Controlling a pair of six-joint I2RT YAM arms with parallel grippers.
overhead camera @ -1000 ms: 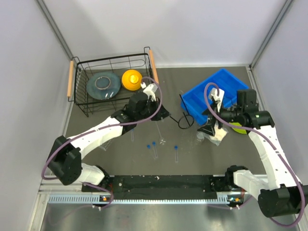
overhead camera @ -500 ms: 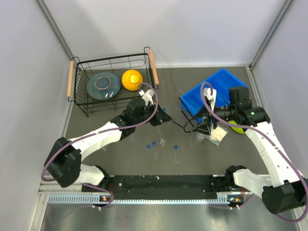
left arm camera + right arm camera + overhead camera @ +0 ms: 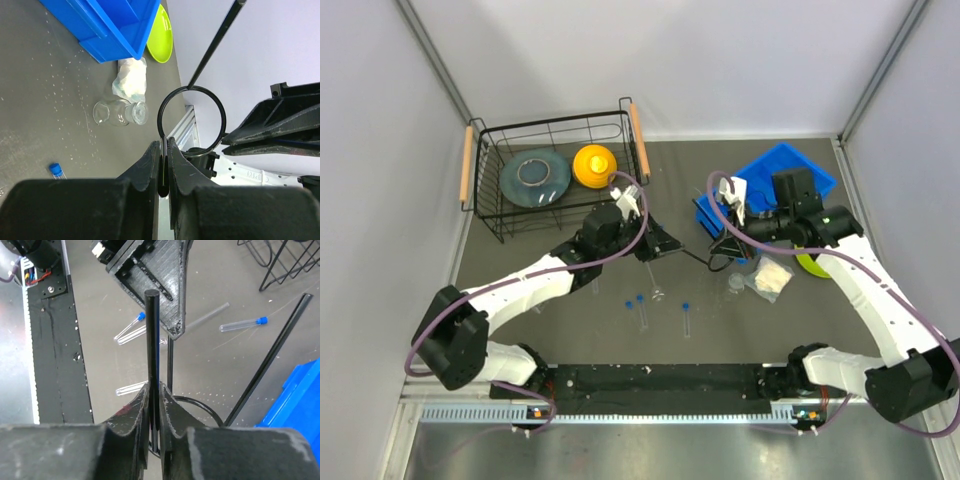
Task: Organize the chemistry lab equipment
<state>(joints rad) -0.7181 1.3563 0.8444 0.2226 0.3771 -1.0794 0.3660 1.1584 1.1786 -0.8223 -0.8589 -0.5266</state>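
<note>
A black wire ring stand (image 3: pixel 693 257) hangs between my two grippers above the table's middle. Closed on the wire just below its ring (image 3: pixel 161 112) is my left gripper (image 3: pixel 660 245) (image 3: pixel 163 145). My right gripper (image 3: pixel 725 230) (image 3: pixel 155 387) is shut on an upright rod (image 3: pixel 152 335) of the same stand. Blue-capped test tubes (image 3: pixel 640 310) (image 3: pixel 686 318) (image 3: pixel 242 325) lie loose on the dark table in front of the stand. A small clear vial (image 3: pixel 736 284) (image 3: pixel 120 112) stands upright to the right of them.
A blue bin (image 3: pixel 775 175) stands at the back right, a lime-green plate (image 3: pixel 812 263) beside it. A crumpled clear plastic piece (image 3: pixel 770 278) lies near the vial. The black wire basket (image 3: pixel 485 190) at the back left holds a grey plate (image 3: pixel 535 178) and a yellow dome (image 3: pixel 593 165).
My right gripper has swung left from beside the blue bin and shut on the stand's rod. The left gripper kept its hold and carried the stand slightly right.
</note>
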